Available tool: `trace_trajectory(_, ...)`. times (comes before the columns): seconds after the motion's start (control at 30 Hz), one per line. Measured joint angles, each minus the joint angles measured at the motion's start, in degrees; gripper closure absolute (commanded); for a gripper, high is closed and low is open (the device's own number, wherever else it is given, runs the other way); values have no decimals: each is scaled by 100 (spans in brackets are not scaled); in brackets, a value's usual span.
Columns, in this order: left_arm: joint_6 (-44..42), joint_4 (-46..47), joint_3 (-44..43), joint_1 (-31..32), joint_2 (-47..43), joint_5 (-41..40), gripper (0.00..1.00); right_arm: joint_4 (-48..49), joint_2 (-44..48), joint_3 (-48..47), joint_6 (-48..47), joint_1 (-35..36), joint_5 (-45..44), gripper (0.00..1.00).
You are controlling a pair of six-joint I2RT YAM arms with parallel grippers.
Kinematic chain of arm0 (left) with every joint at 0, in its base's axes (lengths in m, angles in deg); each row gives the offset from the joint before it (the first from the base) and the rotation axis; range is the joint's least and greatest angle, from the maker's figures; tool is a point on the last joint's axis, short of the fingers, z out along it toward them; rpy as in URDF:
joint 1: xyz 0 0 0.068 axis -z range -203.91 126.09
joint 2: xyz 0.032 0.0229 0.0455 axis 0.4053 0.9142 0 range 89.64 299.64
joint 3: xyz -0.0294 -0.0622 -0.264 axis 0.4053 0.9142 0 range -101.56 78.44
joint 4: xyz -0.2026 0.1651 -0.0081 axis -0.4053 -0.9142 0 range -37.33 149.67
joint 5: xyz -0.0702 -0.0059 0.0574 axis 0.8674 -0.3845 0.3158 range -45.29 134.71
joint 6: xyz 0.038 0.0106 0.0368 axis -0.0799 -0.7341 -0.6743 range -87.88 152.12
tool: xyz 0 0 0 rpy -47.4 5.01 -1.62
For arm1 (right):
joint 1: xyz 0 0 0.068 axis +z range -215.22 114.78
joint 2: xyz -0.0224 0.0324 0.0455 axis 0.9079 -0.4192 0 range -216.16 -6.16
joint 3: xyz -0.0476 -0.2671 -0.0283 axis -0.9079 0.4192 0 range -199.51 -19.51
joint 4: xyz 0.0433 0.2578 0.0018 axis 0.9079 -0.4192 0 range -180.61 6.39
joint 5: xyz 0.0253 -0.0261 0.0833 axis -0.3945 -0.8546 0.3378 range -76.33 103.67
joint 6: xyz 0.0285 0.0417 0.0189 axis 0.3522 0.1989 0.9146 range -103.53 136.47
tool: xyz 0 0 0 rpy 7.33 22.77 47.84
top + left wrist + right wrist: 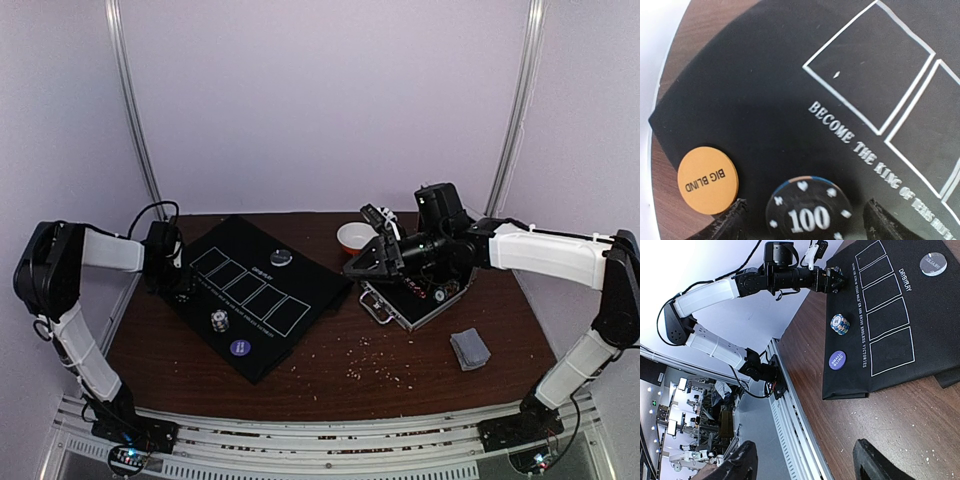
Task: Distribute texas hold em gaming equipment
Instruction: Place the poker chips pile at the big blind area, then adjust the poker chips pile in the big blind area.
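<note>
an orange disc printed "big blind" lies flat at the left edge of the black mat, just beside a black 100 chip. a striped chip stack and a purple disc sit on the mat's near part, and a pale grey disc on its far part. grey-blue cards lie stacked on the table, right.

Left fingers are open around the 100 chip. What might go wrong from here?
1. The left gripper straddles the 100 chip; pulling away sideways rather than up may drag it.
2. The orange BIG BLIND disc lies close beside one finger near the edge of the mat and may get nudged off.
3. The right gripper hangs close to the white bowl; a low swing may clip it.
</note>
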Motion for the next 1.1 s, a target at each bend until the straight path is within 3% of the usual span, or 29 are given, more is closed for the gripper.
trace_trajectory(0.2, -59, -59, 52, 0, -402, 114, 14, 2, 0, -13, -4, 0, 0, 32)
trace_trajectory(0.9, 341, 76, 590, 103, -452, -162, 41, -22, 42, -13, -9, -15, -11, 32)
trace_trajectory(1.1, 363, 155, 590, 103, -398, -190, 53, -33, 42, -17, -9, -15, -20, 33)
